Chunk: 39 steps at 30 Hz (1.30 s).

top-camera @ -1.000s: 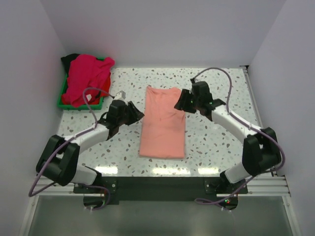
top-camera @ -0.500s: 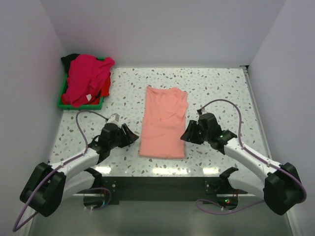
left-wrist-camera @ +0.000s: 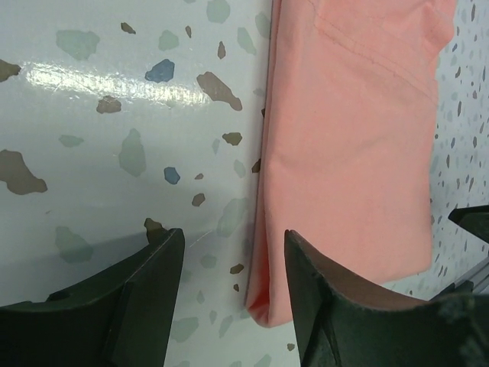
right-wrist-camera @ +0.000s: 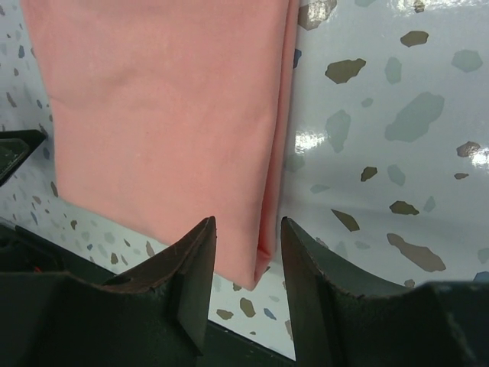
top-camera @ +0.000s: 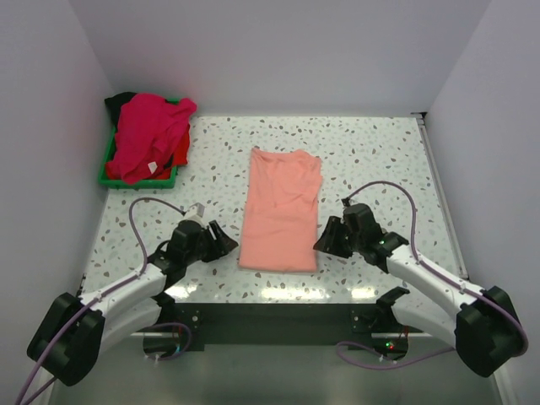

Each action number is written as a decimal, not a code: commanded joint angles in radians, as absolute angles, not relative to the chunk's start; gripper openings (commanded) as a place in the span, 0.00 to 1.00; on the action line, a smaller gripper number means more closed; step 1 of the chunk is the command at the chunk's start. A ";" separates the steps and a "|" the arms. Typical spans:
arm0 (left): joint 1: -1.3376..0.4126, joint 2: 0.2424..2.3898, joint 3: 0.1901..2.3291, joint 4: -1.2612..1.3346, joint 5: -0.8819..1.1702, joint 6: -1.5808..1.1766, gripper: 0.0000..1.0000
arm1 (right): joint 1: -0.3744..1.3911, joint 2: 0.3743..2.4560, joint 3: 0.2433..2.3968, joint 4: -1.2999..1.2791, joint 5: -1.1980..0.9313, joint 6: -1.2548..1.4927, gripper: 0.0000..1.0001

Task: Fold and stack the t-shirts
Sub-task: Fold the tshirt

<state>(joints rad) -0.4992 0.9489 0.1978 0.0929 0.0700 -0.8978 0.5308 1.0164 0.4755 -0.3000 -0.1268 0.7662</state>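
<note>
I am watching the left arm (top-camera: pixel 126 285) and the right arm (top-camera: pixel 426 274) reaching low and forward, angling inward. The left gripper (top-camera: pixel 224 246) is pointing rightward, jaws parted and holding nothing. The right gripper (top-camera: pixel 324 240) is pointing leftward, jaws likewise parted and empty.

A salmon tee (top-camera: pixel 281 211) is laid flat mid-desk (top-camera: pixel 380 160), folded lengthwise into a long rectangle, w/ one short end close to the near edge. The L pincer (top-camera: pixel 228 245) is held low just beside the tee's left edge, near its near corner; the R pincer (top-camera: pixel 322 241) is placed likewise at the right edge. No cloth is seen gripped. At far left a green tray (top-camera: pixel 108 164) is heaped w/ a magenta tee (top-camera: pixel 148 135); a red tee (top-camera: pixel 180 150) & a black tee (top-camera: pixel 121 99) are partly shown beneath.
</note>
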 commanded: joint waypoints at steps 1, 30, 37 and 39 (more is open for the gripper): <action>-0.508 0.920 0.184 0.077 0.058 -0.905 0.59 | 0.532 0.974 0.477 -0.302 -0.153 0.801 0.43; -0.641 0.948 0.161 0.052 0.074 -0.945 0.53 | 0.617 0.943 0.299 -0.250 -0.224 0.879 0.50; -0.678 0.950 0.149 0.018 0.072 -0.989 0.46 | 0.618 0.888 0.296 -0.287 -0.239 0.908 0.51; -0.695 0.948 0.147 0.006 0.069 -1.000 0.45 | 0.620 0.888 0.291 -0.284 -0.252 0.922 0.51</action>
